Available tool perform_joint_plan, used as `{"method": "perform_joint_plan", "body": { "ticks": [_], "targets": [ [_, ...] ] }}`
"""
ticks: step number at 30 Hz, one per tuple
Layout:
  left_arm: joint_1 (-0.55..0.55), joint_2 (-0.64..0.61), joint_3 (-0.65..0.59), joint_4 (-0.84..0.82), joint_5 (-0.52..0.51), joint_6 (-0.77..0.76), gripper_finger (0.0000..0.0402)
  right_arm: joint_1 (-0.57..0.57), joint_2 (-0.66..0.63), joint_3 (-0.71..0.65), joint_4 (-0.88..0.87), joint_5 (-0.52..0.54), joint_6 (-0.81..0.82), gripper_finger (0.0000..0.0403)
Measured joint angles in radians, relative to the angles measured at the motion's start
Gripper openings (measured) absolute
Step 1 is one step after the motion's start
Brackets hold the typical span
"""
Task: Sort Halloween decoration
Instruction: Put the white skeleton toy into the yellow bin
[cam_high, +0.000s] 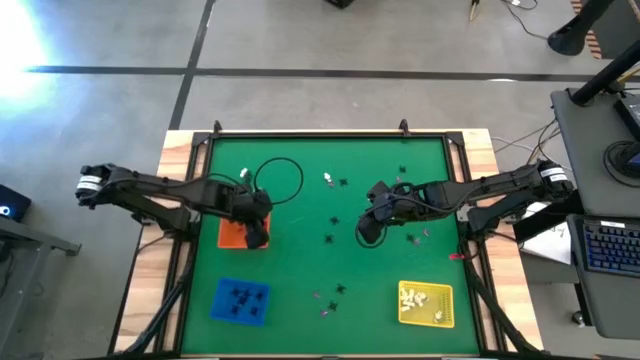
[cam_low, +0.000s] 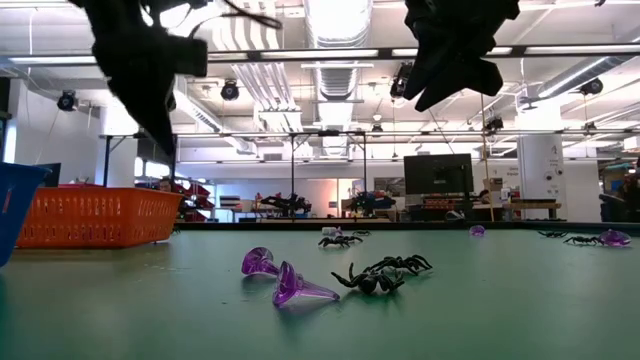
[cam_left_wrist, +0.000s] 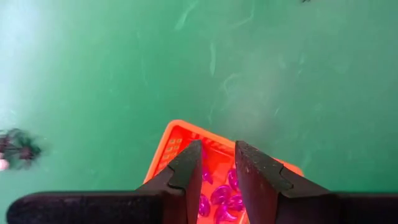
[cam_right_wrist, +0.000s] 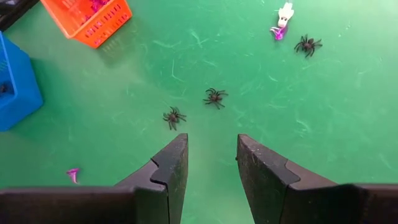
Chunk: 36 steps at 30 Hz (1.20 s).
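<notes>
Halloween decorations lie scattered on the green mat: black spiders (cam_right_wrist: 214, 97) (cam_right_wrist: 173, 117), purple pieces (cam_low: 300, 288) and a white piece (cam_right_wrist: 285, 12). My left gripper (cam_left_wrist: 219, 148) hangs open above the orange tray (cam_left_wrist: 180, 140), which holds purple pieces (cam_left_wrist: 221, 196); nothing is between its fingers. My right gripper (cam_right_wrist: 211, 140) hangs open above the middle of the mat (cam_high: 368, 228), near the two spiders, and also holds nothing. In the low view both grippers (cam_low: 140, 70) (cam_low: 455, 50) hang well clear of the mat.
A blue tray (cam_high: 240, 300) with black pieces stands at the near left and a yellow tray (cam_high: 425, 303) with pale pieces at the near right. A black cable loop (cam_high: 280, 180) hangs from my left arm. More trinkets (cam_high: 328, 295) lie between the near trays.
</notes>
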<state>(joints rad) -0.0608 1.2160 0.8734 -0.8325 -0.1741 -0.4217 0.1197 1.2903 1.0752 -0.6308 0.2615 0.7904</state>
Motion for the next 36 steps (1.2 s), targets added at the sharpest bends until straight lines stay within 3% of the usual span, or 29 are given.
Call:
{"method": "perform_joint_plan", "body": {
  "ticks": [6, 15, 22, 36],
  "targets": [
    [0.0, 0.0, 0.108, -0.105, -0.03, 0.051, 0.0079, 0.0, 0.0, 0.0, 0.007, 0.003, -0.051, 0.0128],
    [0.0, -0.004, 0.142, -0.209, -0.145, 0.114, 0.0079, -0.017, 0.047, 0.0, 0.043, 0.135, -0.041, 0.0128],
    [0.0, -0.022, 0.135, -0.304, -0.322, 0.142, 0.0079, -0.062, 0.084, 0.0, 0.093, 0.096, 0.029, 0.0128],
    [0.034, -0.142, 0.133, -0.367, -0.506, 0.144, 0.0079, -0.242, 0.109, 0.001, 0.129, 0.026, 0.101, 0.0128]
  ]
}}
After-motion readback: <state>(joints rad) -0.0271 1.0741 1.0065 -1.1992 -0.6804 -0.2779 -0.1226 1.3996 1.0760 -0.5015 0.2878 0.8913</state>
